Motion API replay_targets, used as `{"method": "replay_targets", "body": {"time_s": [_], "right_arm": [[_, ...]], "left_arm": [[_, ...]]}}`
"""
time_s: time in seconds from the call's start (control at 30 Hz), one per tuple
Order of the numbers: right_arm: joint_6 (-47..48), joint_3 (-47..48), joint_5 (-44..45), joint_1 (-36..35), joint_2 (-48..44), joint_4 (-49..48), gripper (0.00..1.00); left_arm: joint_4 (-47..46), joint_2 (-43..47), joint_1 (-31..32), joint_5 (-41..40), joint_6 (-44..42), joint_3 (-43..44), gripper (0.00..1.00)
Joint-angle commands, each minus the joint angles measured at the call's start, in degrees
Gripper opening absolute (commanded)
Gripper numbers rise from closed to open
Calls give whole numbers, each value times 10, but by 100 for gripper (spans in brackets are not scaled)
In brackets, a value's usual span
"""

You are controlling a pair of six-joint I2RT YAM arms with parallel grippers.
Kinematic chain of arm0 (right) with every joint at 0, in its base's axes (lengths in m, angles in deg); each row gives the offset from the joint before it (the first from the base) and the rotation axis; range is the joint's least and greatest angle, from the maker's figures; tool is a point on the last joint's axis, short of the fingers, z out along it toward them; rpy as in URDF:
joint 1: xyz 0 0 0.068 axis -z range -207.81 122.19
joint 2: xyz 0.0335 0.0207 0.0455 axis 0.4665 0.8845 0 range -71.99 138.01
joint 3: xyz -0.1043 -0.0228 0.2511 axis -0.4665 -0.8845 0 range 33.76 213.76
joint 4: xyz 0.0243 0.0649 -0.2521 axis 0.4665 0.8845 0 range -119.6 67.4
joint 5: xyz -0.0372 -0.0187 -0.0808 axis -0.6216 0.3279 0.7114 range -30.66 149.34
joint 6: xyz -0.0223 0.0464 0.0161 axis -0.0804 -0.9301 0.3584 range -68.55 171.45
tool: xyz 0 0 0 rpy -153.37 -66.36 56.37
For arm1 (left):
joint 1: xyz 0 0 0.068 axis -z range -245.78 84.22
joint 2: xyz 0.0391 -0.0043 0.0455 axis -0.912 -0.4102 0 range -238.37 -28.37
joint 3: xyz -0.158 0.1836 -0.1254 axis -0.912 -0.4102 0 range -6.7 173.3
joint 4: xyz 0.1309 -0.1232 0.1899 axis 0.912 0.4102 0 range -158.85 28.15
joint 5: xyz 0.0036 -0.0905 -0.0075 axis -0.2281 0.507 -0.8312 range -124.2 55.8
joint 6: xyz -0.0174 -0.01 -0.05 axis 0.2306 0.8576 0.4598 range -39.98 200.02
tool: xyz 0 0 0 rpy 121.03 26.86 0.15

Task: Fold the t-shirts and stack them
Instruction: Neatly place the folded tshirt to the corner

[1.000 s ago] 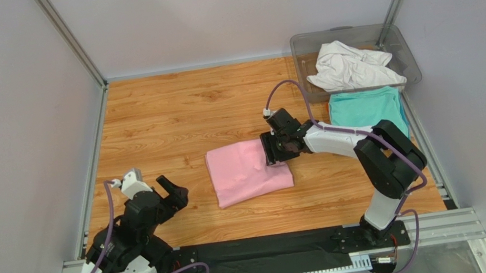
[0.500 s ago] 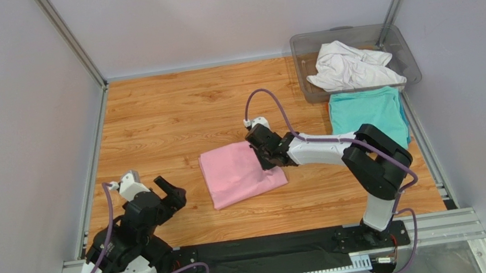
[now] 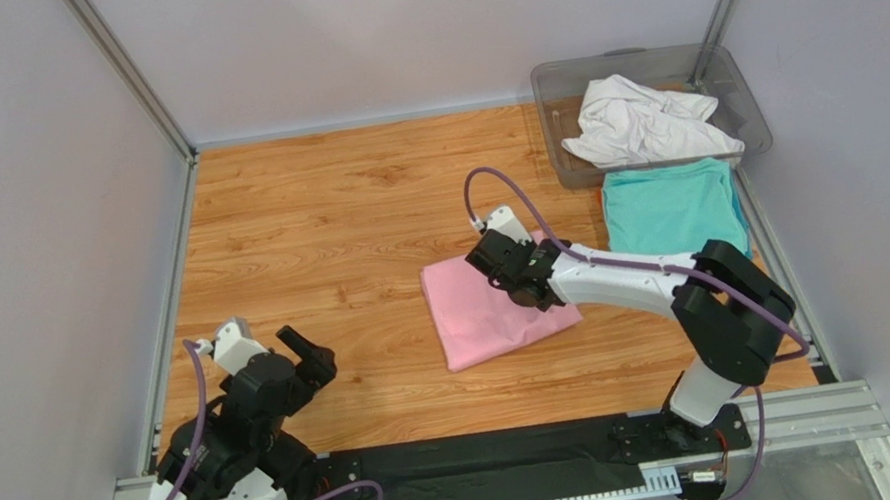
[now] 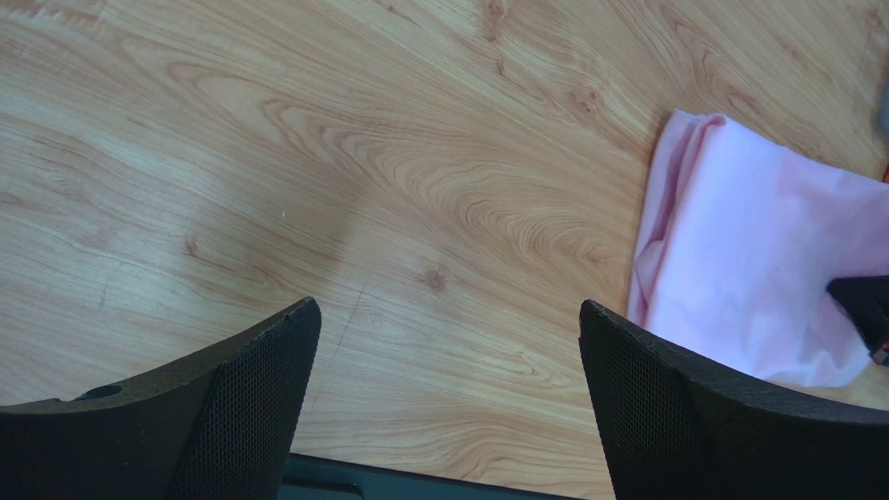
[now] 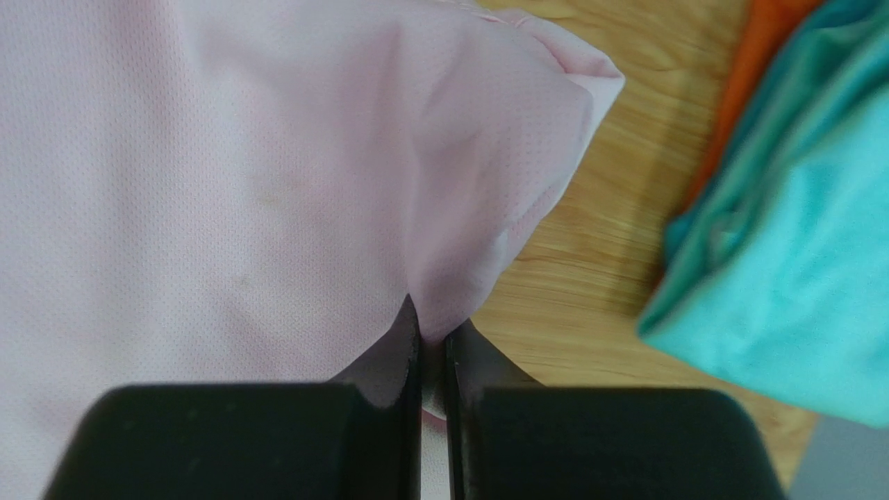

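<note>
Top external: right claw (image 5: 431, 331) pinches pink t-shirt (image 3: 488, 326), lying crosswise; left claw (image 4: 447, 318) apart.

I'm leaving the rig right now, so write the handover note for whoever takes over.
Left claw: open, holding nothing, over the table at the near left.
Right claw: shut on the pink shirt at its right edge.
Pink shirt: folded, mid-table.
Teal shirt: folded, by the right edge, apart from the pink.
White shirt: crumpled in the bin, far right.
Done: pink and teal folded.
Left: fold the white, stack all three.
</note>
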Motion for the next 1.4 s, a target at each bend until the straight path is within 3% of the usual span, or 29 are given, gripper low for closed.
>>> {"method": "replay_targets", "body": {"time_s": [0.0, 0.23, 0.47, 0.73, 1.37], "right_arm": [[38, 21, 127, 22, -51, 63, 0], [113, 33, 207, 93, -108, 79, 0], [150, 63, 223, 169, -146, 74, 0], [170, 116, 217, 184, -169, 100, 0], [116, 297, 161, 206, -157, 314, 0]], "left_arm": [[-2, 3, 0, -10, 0, 6, 100], [17, 6, 0, -30, 16, 11, 100], [16, 8, 0, -35, 16, 9, 100], [16, 11, 0, -40, 16, 7, 100], [18, 25, 0, -49, 24, 0, 100]]}}
